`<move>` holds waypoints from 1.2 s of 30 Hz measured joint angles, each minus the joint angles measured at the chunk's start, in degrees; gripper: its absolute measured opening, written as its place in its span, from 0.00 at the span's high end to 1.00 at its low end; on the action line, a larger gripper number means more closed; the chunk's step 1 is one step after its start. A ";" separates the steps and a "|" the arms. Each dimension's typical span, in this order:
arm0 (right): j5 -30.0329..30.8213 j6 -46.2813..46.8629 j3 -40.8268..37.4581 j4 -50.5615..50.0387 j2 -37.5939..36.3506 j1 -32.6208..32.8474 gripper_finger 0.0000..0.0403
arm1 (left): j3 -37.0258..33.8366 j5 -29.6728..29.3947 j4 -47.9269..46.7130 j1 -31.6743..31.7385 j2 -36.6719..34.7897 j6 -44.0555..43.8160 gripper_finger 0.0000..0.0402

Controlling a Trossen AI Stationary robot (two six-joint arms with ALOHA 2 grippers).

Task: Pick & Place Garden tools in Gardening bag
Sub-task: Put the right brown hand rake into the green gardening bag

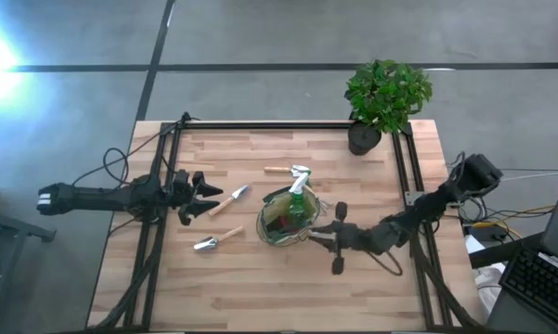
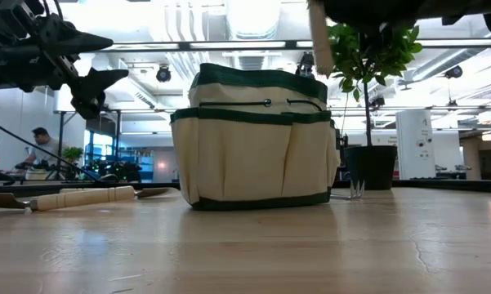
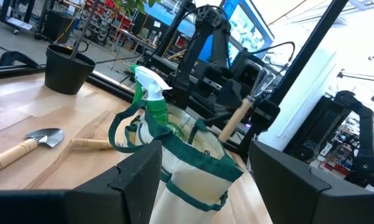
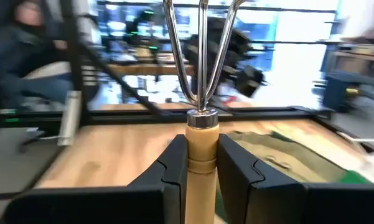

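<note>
On your wooden bench, the gardening bag sits mid-table. Your right gripper, clenched on a fork, hovers beside the bag; lower it inside next. The left gripper, released, waits near the left edge beside two trowels.

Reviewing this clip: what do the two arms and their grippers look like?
Both arms are dark, slender and jointed. The left arm has a pale band near its outer end and a thin black cable looping above it. Its gripper ends in two black, angular fingers. The right gripper has the same dark, blocky fingers.
</note>
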 joint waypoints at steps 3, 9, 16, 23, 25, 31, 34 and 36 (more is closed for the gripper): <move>5.53 0.64 1.24 0.06 1.63 0.69 0.88 | 0.00 0.00 0.00 -0.02 0.00 0.00 0.39; 11.29 3.62 1.65 0.06 3.01 1.07 0.88 | 0.00 0.01 0.00 -0.02 -0.01 -0.01 0.39; 13.18 4.27 1.48 0.12 3.13 1.07 0.88 | 0.00 0.00 0.00 0.00 0.00 -0.01 0.39; 13.08 2.59 1.52 0.58 5.56 1.07 0.88 | 0.00 0.00 0.00 -0.01 0.00 -0.01 0.39; 13.06 2.14 1.52 2.47 6.75 1.07 0.88 | 0.00 0.00 0.01 0.00 -0.02 -0.01 0.39; 13.06 -3.44 1.65 9.43 10.09 0.87 0.88 | 0.00 0.00 0.02 0.00 0.00 0.00 0.39; 12.93 -3.57 1.65 10.14 11.52 0.32 0.88 | 0.00 0.00 0.01 -0.01 0.00 -0.01 0.39; 12.94 -3.70 1.65 10.48 12.39 -0.09 0.88 | 0.00 0.00 0.02 0.00 -0.01 -0.01 0.39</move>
